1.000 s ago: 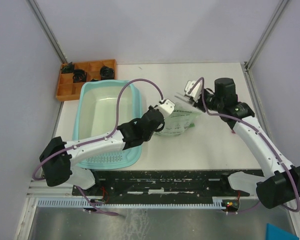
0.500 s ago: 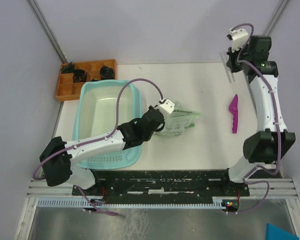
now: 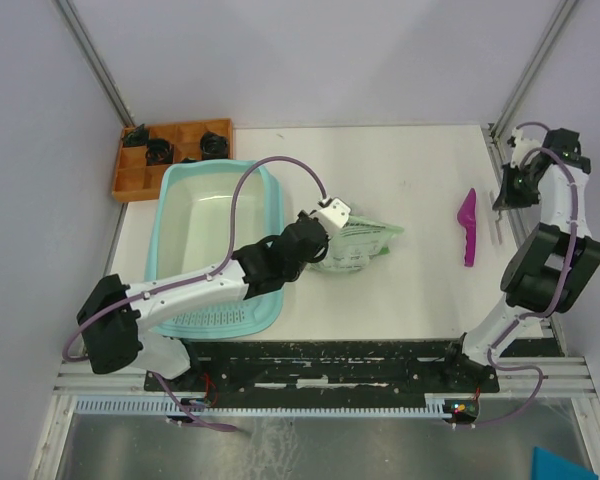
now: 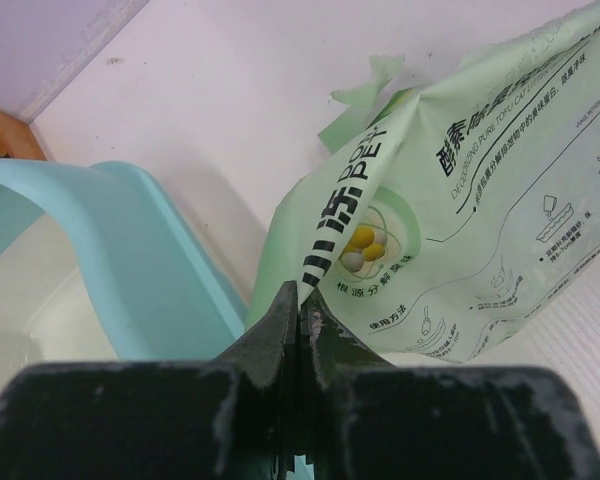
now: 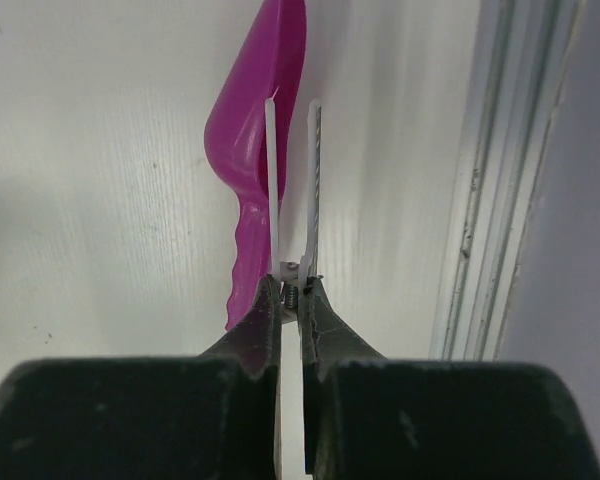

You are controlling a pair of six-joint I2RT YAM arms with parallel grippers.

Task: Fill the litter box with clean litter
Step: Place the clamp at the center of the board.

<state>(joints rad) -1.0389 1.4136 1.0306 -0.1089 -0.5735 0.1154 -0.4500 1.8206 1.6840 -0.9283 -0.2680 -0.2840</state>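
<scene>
1. The large light-teal rectangular plastic litter box (image 3: 205,215) sits on the left of the table with its grate strip at the near end. It carries no writing you can read.
2. The pale green printed bag (image 4: 480,200) lies just right of the box. It shows "PET" in big dark letters, Chinese characters, and small print that partly reads "PURE TOFU CAT". The rest is too small to read.
3. The left gripper (image 4: 300,295) has its jaws pressed together, pinching the bag's lower edge. In the left wrist view the box rim (image 4: 130,250) is just left of the jaw tips and not touching them.
4. The right gripper (image 5: 291,285) is well apart from the box, at the right table edge. Its jaws pinch the hinge end of a thin white two-bar spring clip (image 5: 292,170).
5. The magenta plastic scoop (image 5: 255,170) lies flat on the table, with the clip bars over its right edge.
6. The orange compartment tray (image 3: 170,155) sits beyond the box's far end.
7. A second ago your right arm reached across to the bag top, holding the clip. Half a second ago it was up at the far right corner. Now it is folded back beside the scoop.
8. The left arm, bag and box have barely shifted.
</scene>
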